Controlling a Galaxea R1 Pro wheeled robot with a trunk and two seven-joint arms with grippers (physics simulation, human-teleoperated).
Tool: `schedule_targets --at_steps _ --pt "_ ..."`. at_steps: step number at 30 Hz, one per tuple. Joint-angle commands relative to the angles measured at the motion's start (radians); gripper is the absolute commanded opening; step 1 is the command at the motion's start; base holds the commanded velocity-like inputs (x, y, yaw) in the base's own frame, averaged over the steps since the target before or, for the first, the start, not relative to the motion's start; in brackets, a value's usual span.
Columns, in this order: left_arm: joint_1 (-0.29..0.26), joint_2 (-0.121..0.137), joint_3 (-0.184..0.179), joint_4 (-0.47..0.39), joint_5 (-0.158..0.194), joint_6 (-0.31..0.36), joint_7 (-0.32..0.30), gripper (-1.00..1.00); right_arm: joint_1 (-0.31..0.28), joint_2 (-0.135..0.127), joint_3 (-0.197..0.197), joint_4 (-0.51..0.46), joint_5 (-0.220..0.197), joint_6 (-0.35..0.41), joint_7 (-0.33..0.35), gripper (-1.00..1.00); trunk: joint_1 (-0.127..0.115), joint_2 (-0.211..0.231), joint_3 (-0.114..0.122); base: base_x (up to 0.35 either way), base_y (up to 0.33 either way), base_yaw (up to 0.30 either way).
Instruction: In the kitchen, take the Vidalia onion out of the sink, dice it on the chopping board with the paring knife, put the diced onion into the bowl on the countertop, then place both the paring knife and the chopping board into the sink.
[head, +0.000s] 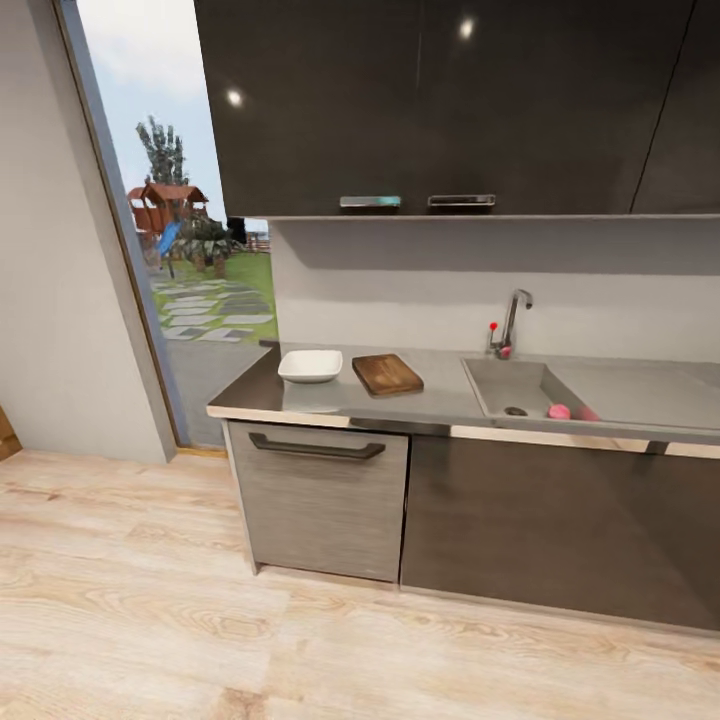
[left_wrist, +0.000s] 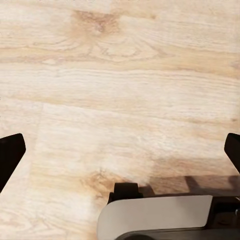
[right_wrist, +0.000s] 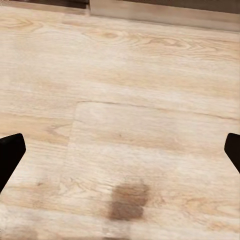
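On countertop (head: 440, 400), chopping board (head: 387, 374) angles toward sink (head: 510, 388).

Pink onion (head: 559, 411) in sink (head: 500, 385); board (head: 387, 374) beside white bowl (head: 310, 366).

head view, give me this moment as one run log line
phase: approach | onion: in sink | board, bowl: on countertop | left gripper, right gripper: open, over floor

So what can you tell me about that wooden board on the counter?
The dark brown rectangular wooden chopping board lies flat on the smooth grey countertop, between the shallow white square bowl and the stainless steel sink, touching neither. Its corners are rounded and grain shows. Nothing rests on it that I can make out.
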Motion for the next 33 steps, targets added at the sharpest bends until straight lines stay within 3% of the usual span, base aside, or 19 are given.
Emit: schedule_targets --at_steps 1,33 --pt "0.000 0.000 0.001 0.001 0.001 -0.002 -0.001 1.00 0.000 0.000 0.000 0.000 0.001 -0.002 -0.002 1.00 -0.004 0.007 0.002 0.000 0.000 0.000" --pt "0.000 0.000 0.001 0.002 0.001 -0.001 -0.001 1.00 0.000 -0.001 0.000 0.000 0.001 -0.002 -0.002 1.00 -0.127 0.231 0.103 0.000 0.000 0.000"
